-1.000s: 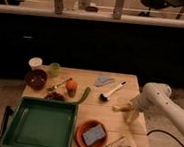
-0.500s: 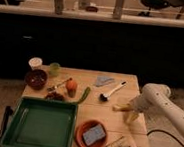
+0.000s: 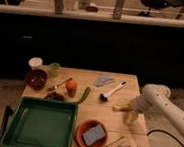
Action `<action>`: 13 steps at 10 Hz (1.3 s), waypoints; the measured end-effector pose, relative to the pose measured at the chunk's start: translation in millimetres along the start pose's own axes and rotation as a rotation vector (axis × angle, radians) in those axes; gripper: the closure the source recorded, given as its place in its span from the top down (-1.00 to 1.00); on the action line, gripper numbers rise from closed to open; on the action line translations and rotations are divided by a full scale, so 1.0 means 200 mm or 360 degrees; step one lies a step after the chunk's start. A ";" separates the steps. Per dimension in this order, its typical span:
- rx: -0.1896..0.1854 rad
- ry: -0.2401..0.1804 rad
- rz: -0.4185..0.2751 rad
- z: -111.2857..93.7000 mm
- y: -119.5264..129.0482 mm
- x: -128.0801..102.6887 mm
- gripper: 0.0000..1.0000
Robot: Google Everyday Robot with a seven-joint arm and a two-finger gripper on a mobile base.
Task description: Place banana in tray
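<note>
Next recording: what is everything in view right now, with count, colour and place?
table: 1, light wood, centre
tray: 1, dark green, table's front left
banana: 1, yellow, table's right side, at the gripper
orange bowl: 1, right of tray
sponge: 1, blue, in orange bowl
brush: 1, pale handle, back right
cloth: 1, grey, back centre
long vegetable: 1, green, behind tray
carrot-like item: 1, orange, left of vegetable
dark bowl: 1, dark red, back left
white cup: 1, back left
green cup: 1, beside white cup
small box: 1, tan, front right
arm: 1, white, from right
gripper: 1, low by the banana
</note>
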 end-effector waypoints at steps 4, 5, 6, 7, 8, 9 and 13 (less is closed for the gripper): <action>-0.0001 -0.0004 0.0009 0.01 0.01 0.01 0.60; -0.0002 -0.0005 0.0011 0.01 0.01 0.01 0.60; -0.0002 -0.0006 0.0014 0.01 0.02 0.01 0.60; -0.0002 -0.0007 0.0016 0.01 0.02 0.01 0.60; -0.0001 -0.0007 0.0017 0.01 0.02 0.01 0.60; -0.0002 -0.0008 0.0017 0.02 0.03 0.01 0.60; 0.0000 -0.0009 0.0019 0.01 0.04 0.02 0.60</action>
